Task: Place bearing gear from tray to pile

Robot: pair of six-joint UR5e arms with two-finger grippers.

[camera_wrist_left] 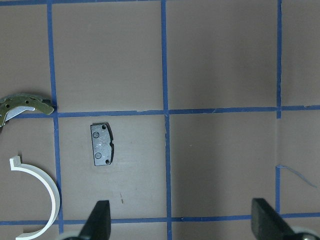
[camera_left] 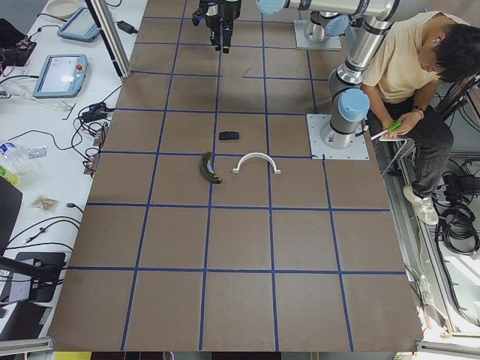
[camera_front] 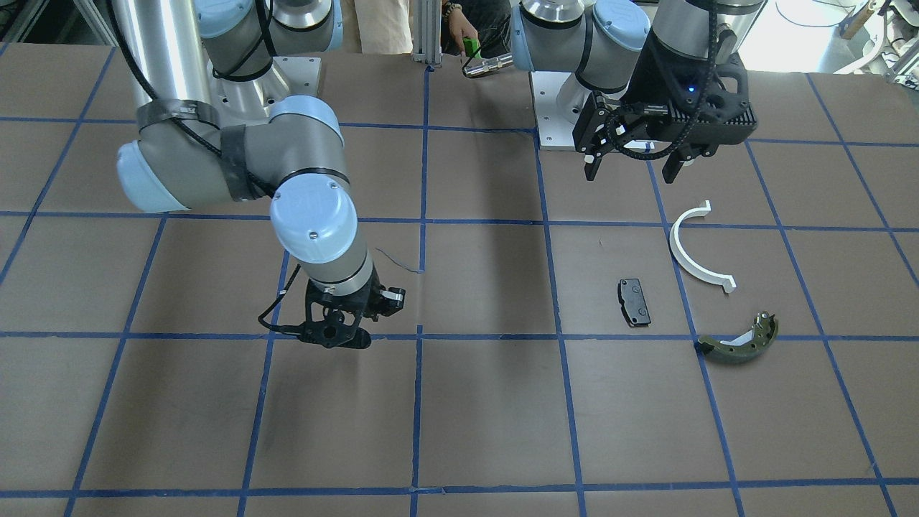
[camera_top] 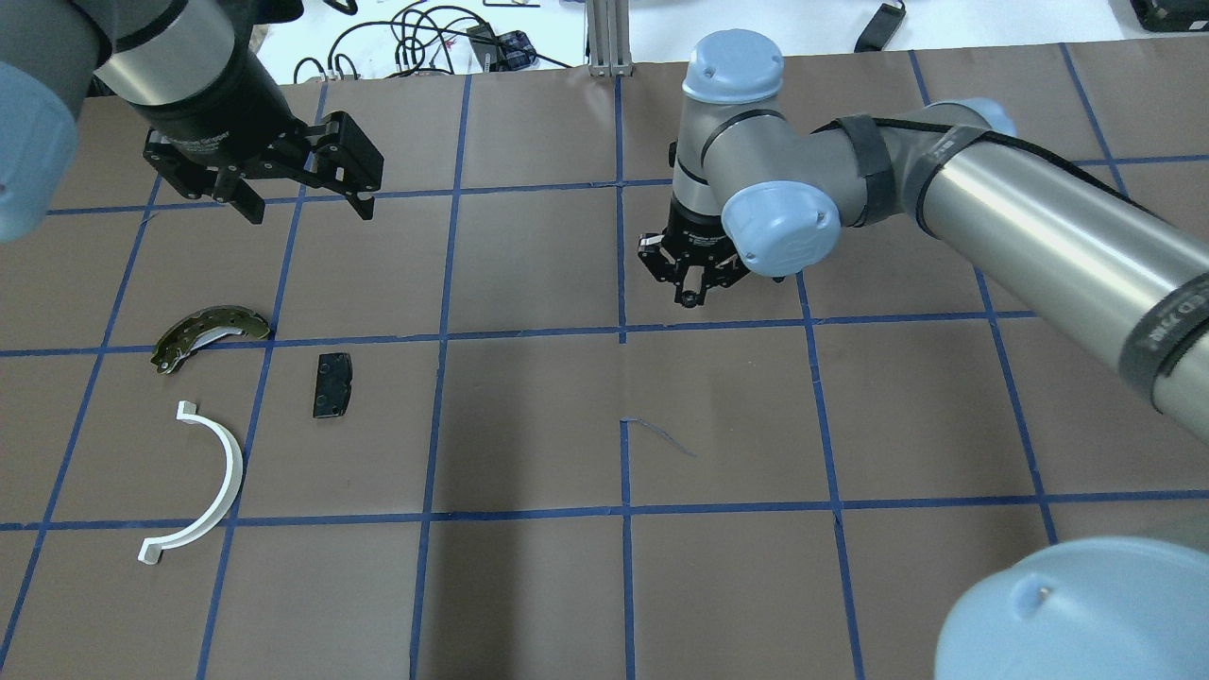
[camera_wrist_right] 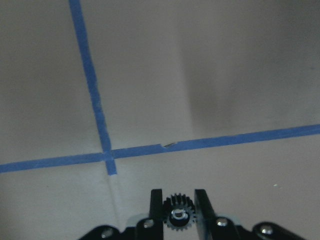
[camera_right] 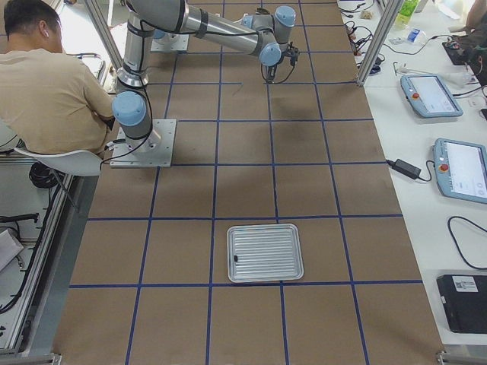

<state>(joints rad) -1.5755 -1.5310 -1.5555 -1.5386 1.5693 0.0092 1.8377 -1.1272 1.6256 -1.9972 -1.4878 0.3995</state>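
A small black bearing gear [camera_wrist_right: 177, 217] sits pinched between the fingers of my right gripper [camera_wrist_right: 177, 212], which is shut on it just above the brown table, near a crossing of blue tape lines. That gripper [camera_top: 694, 288] hangs over the table's middle, well to the right of the pile. The pile is a white plastic half-ring [camera_top: 212, 482], a black rectangular pad [camera_top: 332, 384] and an olive-green brake shoe [camera_top: 208, 332]. My left gripper [camera_top: 302, 203] hovers open and empty above and beyond the pile. The metal tray [camera_right: 265, 252] lies at the far right end of the table.
A seated person [camera_left: 420, 75] is behind the robot bases, holding a green tool [camera_front: 470, 47]. Tablets [camera_right: 430, 95] and cables lie on a white side bench. Blue tape lines [camera_top: 623, 331] grid the brown table top.
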